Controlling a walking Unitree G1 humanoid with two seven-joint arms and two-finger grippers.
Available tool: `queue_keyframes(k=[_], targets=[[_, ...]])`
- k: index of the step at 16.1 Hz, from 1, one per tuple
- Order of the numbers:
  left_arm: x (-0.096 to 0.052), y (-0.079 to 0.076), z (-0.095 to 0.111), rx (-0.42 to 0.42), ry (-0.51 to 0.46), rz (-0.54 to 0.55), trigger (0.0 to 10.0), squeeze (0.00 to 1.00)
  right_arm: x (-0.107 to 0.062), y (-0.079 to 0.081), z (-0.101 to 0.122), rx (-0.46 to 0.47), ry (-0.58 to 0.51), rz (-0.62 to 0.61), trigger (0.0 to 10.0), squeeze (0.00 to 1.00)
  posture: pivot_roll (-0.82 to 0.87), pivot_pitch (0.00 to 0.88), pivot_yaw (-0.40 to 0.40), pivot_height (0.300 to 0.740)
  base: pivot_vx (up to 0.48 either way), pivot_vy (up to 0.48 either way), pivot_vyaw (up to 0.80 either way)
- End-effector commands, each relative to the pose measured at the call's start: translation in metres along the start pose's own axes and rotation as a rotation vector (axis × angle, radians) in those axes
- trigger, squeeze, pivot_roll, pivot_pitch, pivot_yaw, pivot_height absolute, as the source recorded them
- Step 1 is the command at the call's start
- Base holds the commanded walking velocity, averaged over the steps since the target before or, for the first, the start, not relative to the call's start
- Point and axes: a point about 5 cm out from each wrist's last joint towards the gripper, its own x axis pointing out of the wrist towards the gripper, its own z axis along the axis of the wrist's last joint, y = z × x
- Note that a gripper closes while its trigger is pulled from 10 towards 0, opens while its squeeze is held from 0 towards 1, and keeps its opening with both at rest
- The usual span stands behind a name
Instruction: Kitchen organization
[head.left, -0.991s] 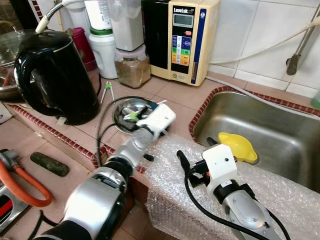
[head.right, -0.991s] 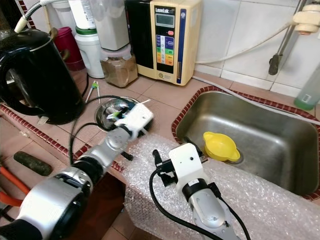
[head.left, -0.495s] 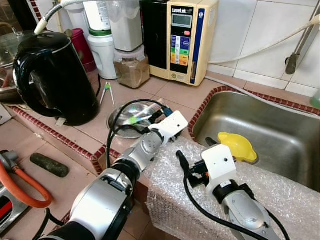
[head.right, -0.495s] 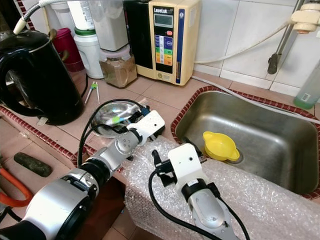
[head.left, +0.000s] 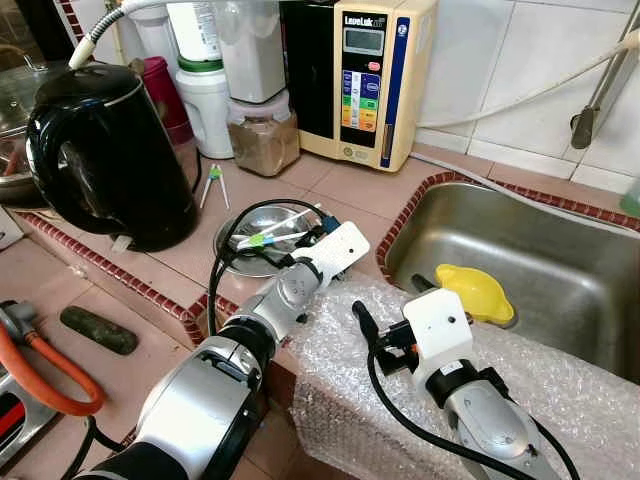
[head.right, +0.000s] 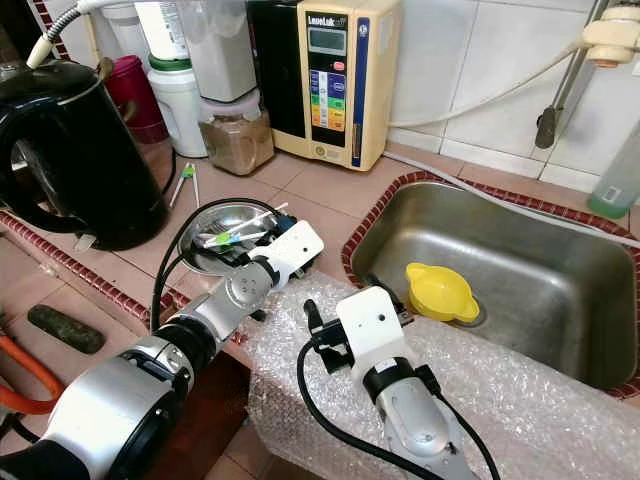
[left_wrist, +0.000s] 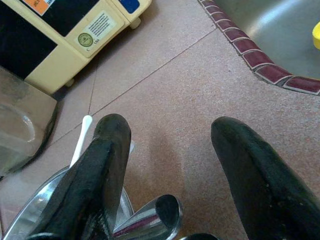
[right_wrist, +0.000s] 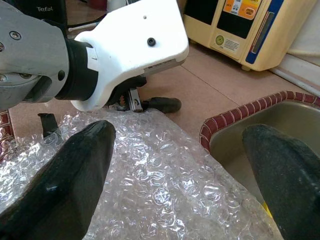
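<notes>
Inspector: Progress is early. Left gripper (left_wrist: 167, 150) hangs with fingers spread wide and holding nothing, over bare counter just right of the steel bowl (head.left: 250, 240).

Clerk: Bowl's condition?

Inspector: Shiny, shallow, holding a spoon (left_wrist: 155, 220) and a white stick with a green tip (head.left: 265, 238). It sits on the tiled counter (head.left: 340, 190), unlifted.

Clerk: The other arm?

Inspector: Right gripper (right_wrist: 175, 175) is wide apart, empty, above the bubble wrap (head.left: 560, 390); a yellow funnel (head.left: 478, 292) lies ahead in the sink (head.left: 560, 240).

Bare tile lies ahead of the left pincer (left_wrist: 167, 165), hemmed by bowl (head.left: 258, 243) and sink (head.left: 520, 250).
</notes>
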Motion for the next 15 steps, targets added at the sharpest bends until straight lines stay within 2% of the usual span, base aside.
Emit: queue_keyframes(k=[1, 4, 5, 6, 9, 14, 15], targets=[[0.001, 0.005, 0.002, 0.008, 0.0, 0.012, 0.0, 0.0, 0.001, 0.001, 0.002, -0.004, -0.011, 0.004, 10.0, 0.0, -0.12, 0.0, 0.078, 0.74, 0.0, 0.0, 0.0], [0.001, 0.007, 0.001, 0.006, 0.006, 0.025, 0.0, 0.0, 0.002, 0.001, 0.002, -0.006, -0.013, 0.004, 10.0, 0.0, -0.12, 0.0, 0.079, 0.74, 0.0, 0.0, 0.0], [0.001, 0.008, 0.001, 0.02, 0.011, 0.029, 5.3, 0.0, 0.002, 0.001, 0.002, -0.007, -0.013, 0.002, 10.0, 0.0, -0.12, 0.0, 0.08, 0.74, 0.0, 0.0, 0.0], [0.0, 0.009, 0.0, 0.037, 0.014, 0.03, 10.0, 0.0, 0.002, 0.001, 0.002, -0.007, -0.014, 0.0, 10.0, 0.0, -0.12, 0.0, 0.081, 0.74, 0.0, 0.0, 0.0], [0.0, 0.014, -0.002, 0.101, 0.023, 0.063, 10.0, 0.0, 0.002, 0.001, 0.003, -0.005, -0.016, -0.005, 10.0, 0.0, -0.12, 0.0, 0.084, 0.74, 0.0, 0.0, 0.0], [-0.002, 0.018, -0.01, 0.068, 0.053, 0.109, 10.0, 0.0, 0.003, 0.0, 0.004, -0.008, -0.02, -0.011, 10.0, 0.0, -0.12, 0.0, 0.078, 0.74, 0.0, 0.0, 0.0], [-0.003, 0.018, -0.011, 0.076, 0.056, 0.098, 8.4, 0.0, 0.004, -0.001, 0.004, -0.009, -0.024, -0.011, 10.0, 0.0, -0.11, 0.0, 0.077, 0.74, 0.0, 0.0, 0.0]])
